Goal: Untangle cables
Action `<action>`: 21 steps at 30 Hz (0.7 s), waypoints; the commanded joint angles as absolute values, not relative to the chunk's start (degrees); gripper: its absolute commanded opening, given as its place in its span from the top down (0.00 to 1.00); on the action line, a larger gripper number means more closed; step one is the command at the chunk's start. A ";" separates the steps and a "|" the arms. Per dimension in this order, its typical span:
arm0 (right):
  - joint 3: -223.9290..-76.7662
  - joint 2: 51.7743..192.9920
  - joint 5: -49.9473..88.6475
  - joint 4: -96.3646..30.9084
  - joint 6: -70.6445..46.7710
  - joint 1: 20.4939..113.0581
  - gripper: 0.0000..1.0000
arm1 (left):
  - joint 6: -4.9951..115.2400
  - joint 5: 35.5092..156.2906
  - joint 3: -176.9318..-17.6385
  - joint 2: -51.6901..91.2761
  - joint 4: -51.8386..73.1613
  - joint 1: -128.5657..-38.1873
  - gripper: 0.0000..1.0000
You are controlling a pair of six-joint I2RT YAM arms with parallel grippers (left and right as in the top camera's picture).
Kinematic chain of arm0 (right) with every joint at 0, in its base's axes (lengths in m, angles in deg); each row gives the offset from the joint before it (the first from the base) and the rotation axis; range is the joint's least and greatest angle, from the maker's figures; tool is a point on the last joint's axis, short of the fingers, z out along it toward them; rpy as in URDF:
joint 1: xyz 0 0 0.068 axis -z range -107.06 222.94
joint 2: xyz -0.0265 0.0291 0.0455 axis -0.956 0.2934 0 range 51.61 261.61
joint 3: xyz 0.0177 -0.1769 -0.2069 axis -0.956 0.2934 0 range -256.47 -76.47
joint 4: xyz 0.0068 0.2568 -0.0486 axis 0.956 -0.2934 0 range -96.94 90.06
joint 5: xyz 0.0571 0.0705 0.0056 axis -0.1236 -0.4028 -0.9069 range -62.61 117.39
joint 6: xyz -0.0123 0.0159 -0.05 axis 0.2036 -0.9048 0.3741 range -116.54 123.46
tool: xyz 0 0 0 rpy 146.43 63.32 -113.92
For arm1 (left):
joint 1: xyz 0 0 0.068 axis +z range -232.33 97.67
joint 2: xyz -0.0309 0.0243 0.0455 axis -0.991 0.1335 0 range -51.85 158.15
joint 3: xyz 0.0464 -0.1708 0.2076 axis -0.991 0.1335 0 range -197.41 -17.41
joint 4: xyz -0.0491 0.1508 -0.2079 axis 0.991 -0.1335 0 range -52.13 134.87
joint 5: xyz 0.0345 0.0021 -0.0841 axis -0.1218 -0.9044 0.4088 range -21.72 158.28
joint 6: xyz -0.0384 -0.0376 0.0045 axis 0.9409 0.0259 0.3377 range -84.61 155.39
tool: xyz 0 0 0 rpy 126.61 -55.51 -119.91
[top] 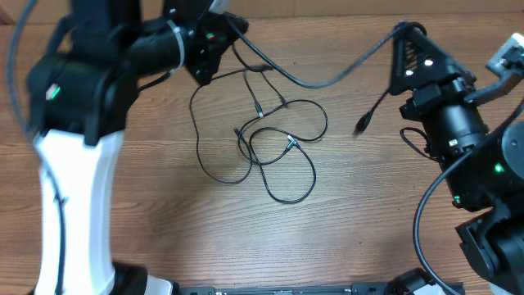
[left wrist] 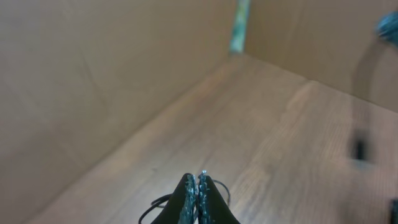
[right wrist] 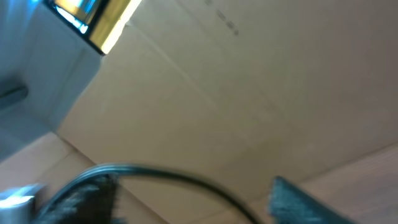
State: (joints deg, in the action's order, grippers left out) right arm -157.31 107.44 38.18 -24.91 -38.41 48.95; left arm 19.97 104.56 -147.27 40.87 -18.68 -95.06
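Overhead: cables (top: 274,152) tangled on table (top: 368,205).
Left gripper (left wrist: 196,178): closed, seemingly pinching one of them.
Right gripper (right wrist: 189,194): spread wide, clamping nothing.

You have a table (top: 385,213) of matt, grained wood. The cables (top: 291,141) on it look smooth, black, plastic-coated. The wall (left wrist: 74,74) behind it is dull cardboard.

Two dark, blurred fingers (right wrist: 291,198) are seen standing wide apart at the lower edge. A thin black cable (right wrist: 180,177) is arched across the gap between them. A cardboard wall (right wrist: 249,93) is seen beyond them, and the wooden counter (right wrist: 367,174) past the right-hand finger.
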 commanded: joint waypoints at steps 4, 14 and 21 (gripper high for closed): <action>-158.29 111.23 38.27 -29.33 -38.10 49.17 0.00 | 20.91 97.69 -148.19 36.83 -18.68 -95.10 0.96; -158.29 120.14 22.16 -33.20 -31.83 49.17 0.00 | 52.07 80.43 -148.19 36.74 -15.23 -95.08 0.96; -158.29 123.49 3.65 -29.05 -17.20 49.17 0.00 | 55.88 82.09 -148.17 36.74 -18.00 -95.10 0.96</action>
